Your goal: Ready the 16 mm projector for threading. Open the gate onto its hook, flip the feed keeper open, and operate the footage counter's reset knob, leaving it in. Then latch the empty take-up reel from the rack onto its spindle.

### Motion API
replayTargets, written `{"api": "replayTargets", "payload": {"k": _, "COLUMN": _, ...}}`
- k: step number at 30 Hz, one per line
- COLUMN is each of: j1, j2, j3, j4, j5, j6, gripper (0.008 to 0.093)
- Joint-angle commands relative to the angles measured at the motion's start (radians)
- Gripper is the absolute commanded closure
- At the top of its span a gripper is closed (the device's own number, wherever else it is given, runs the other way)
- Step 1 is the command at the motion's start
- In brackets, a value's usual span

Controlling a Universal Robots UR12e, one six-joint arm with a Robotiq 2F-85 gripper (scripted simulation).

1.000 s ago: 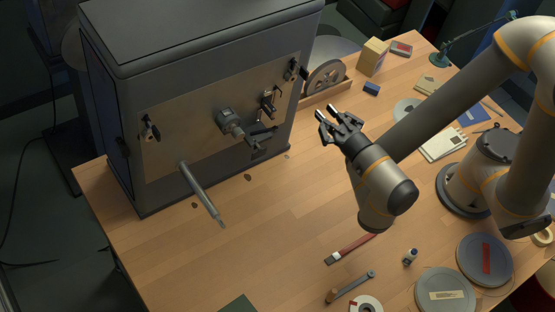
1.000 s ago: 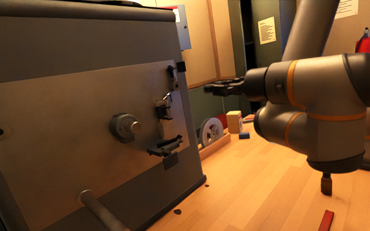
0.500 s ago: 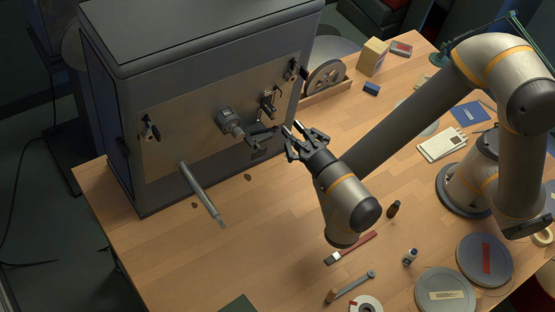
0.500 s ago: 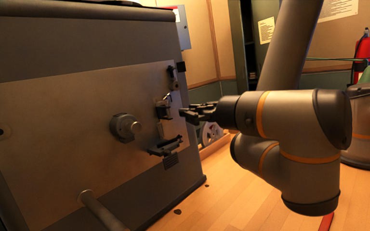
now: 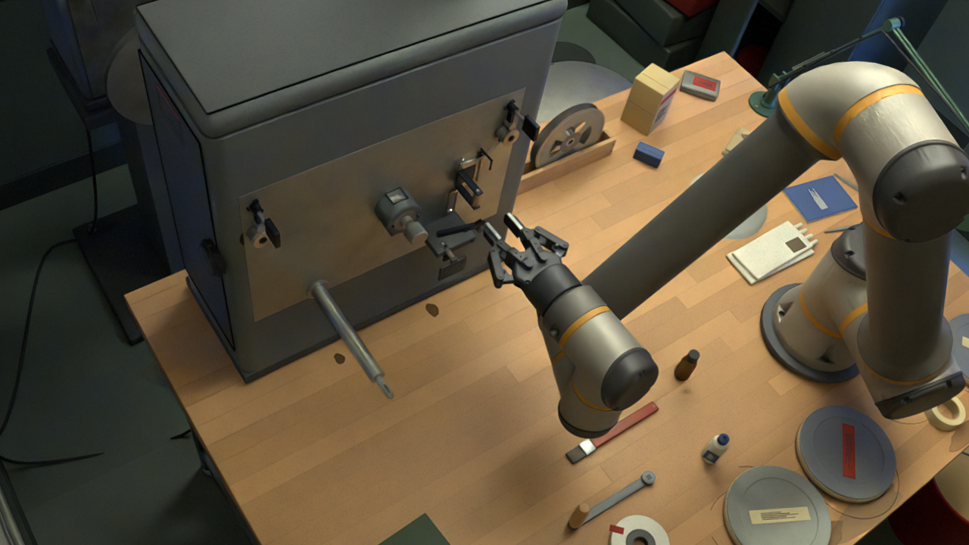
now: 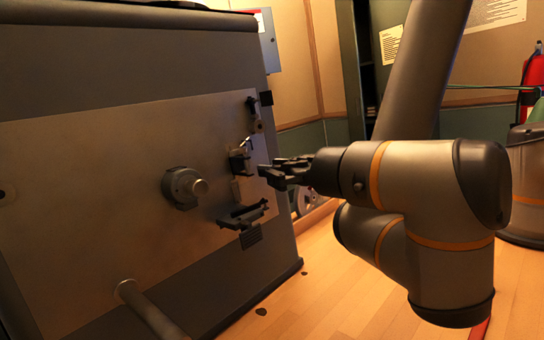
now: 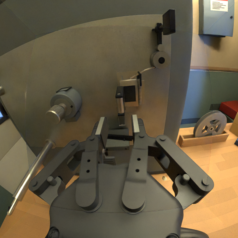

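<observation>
The grey projector (image 5: 352, 169) stands at the bench's left rear, its side plate facing me. On that plate the dark gate (image 7: 126, 97) sits mid-right, with a black lever (image 5: 457, 232) (image 6: 244, 214) (image 7: 119, 137) sticking out below it. The feed keeper (image 5: 513, 122) (image 7: 163, 33) is at the plate's top right, and the footage counter's knurled knob (image 5: 413, 230) (image 6: 196, 187) (image 7: 54, 113) stands out left of the gate. My gripper (image 5: 501, 234) (image 6: 266, 173) (image 7: 117, 127) hovers just off the plate near the lever, partly open and empty. The empty reel (image 5: 568, 135) (image 7: 211, 126) stands upright in its wooden rack right of the projector. The bare spindle (image 5: 349, 335) (image 7: 31, 171) juts from the plate's lower left.
The projector's plate is directly ahead of the fingers. A second keeper (image 5: 261, 227) sits at the plate's left. Film cans (image 5: 843, 451), a bottle (image 5: 686, 365), a brush (image 5: 610, 434), boxes (image 5: 650, 98) and papers (image 5: 772, 251) lie across the right of the bench.
</observation>
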Motion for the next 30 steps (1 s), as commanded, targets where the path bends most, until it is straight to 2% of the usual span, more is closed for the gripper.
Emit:
{"api": "replayTargets", "payload": {"k": 1, "j1": 0.0, "j2": -0.001, "j3": 0.0, "j4": 0.0, "j5": 0.0, "j6": 0.0, "gripper": 0.0614}}
{"api": "replayTargets", "payload": {"k": 30, "j1": -0.089, "j2": 0.007, "j3": -0.017, "j4": 0.008, "j5": 0.089, "j6": 0.0, "gripper": 0.0614}}
